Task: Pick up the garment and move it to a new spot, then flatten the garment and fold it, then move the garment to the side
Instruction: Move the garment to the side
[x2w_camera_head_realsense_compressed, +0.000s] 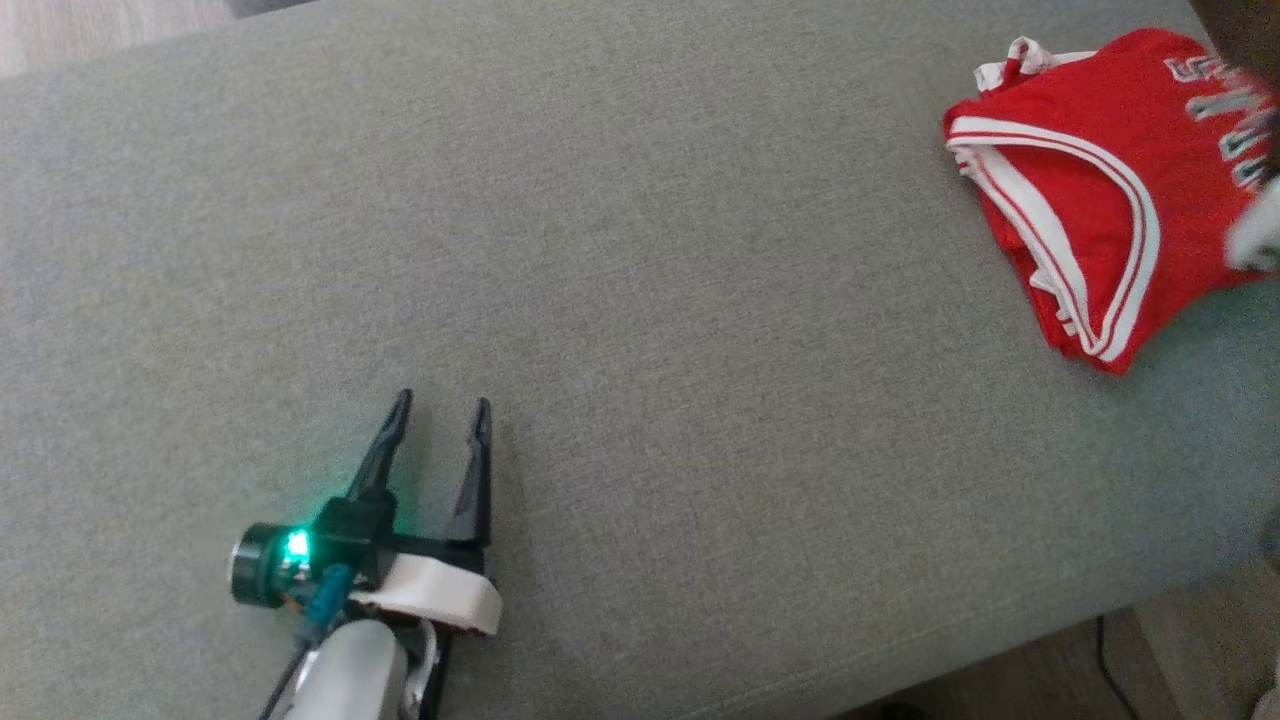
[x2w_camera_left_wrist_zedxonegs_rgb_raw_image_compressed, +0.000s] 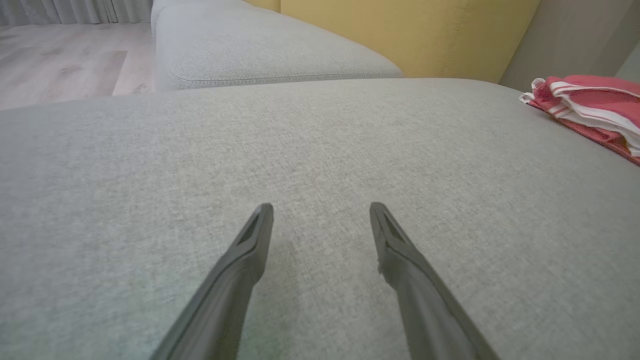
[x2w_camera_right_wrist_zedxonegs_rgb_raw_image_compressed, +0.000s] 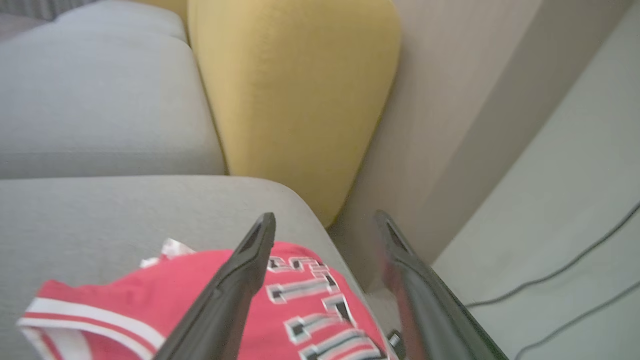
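Observation:
The garment (x2w_camera_head_realsense_compressed: 1090, 170) is a red jersey with white trim and grey lettering, lying folded at the far right end of the grey sofa cushion (x2w_camera_head_realsense_compressed: 640, 250). In the left wrist view the garment (x2w_camera_left_wrist_zedxonegs_rgb_raw_image_compressed: 595, 107) sits at the right edge. My left gripper (x2w_camera_head_realsense_compressed: 443, 402) rests open and empty low on the cushion, far left of the jersey; its own view shows the left gripper (x2w_camera_left_wrist_zedxonegs_rgb_raw_image_compressed: 321, 207) over bare fabric. My right gripper (x2w_camera_right_wrist_zedxonegs_rgb_raw_image_compressed: 325, 217) hovers open just above the garment (x2w_camera_right_wrist_zedxonegs_rgb_raw_image_compressed: 150, 287), with nothing between its fingers. My right arm (x2w_camera_head_realsense_compressed: 1256, 225) is a blur at the right edge.
A yellow cushion (x2w_camera_right_wrist_zedxonegs_rgb_raw_image_compressed: 295, 90) stands behind the jersey's corner, and a second grey seat (x2w_camera_left_wrist_zedxonegs_rgb_raw_image_compressed: 250, 50) lies beyond it. The cushion's edge drops to the floor (x2w_camera_right_wrist_zedxonegs_rgb_raw_image_compressed: 575, 200) right beside the jersey, where cables (x2w_camera_right_wrist_zedxonegs_rgb_raw_image_compressed: 560, 272) run. Wooden floor (x2w_camera_left_wrist_zedxonegs_rgb_raw_image_compressed: 60, 60) lies at the far left.

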